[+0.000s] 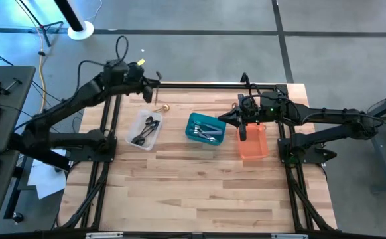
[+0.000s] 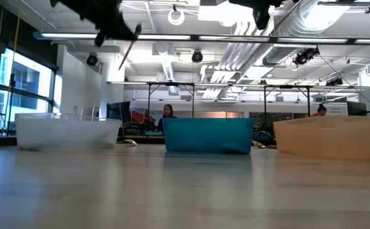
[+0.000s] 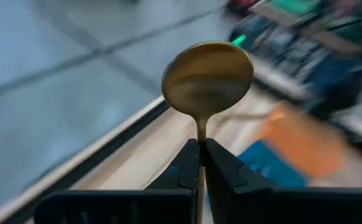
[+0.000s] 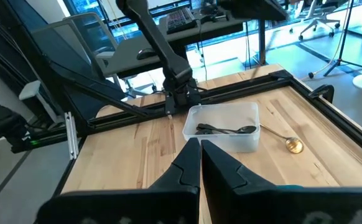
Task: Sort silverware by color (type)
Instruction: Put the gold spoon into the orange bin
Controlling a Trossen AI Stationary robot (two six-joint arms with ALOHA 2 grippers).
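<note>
Three bins stand in a row on the wooden table [image 1: 199, 186]: a clear bin [image 1: 144, 129] at left holding dark utensils [image 1: 146, 131], a teal bin [image 1: 205, 129] in the middle holding silver utensils [image 1: 207, 131], and an orange bin [image 1: 253, 143] at right. The left gripper [image 3: 201, 149], raised over the table's far left edge, pinches the handle of a gold spoon [image 3: 207, 78], bowl outward. A second gold spoon [image 4: 287, 142] lies on the table just beside the clear bin. The right gripper [image 4: 200, 145], fingers clenched and empty, hovers at the teal bin's right edge. No legible writing shows.
</note>
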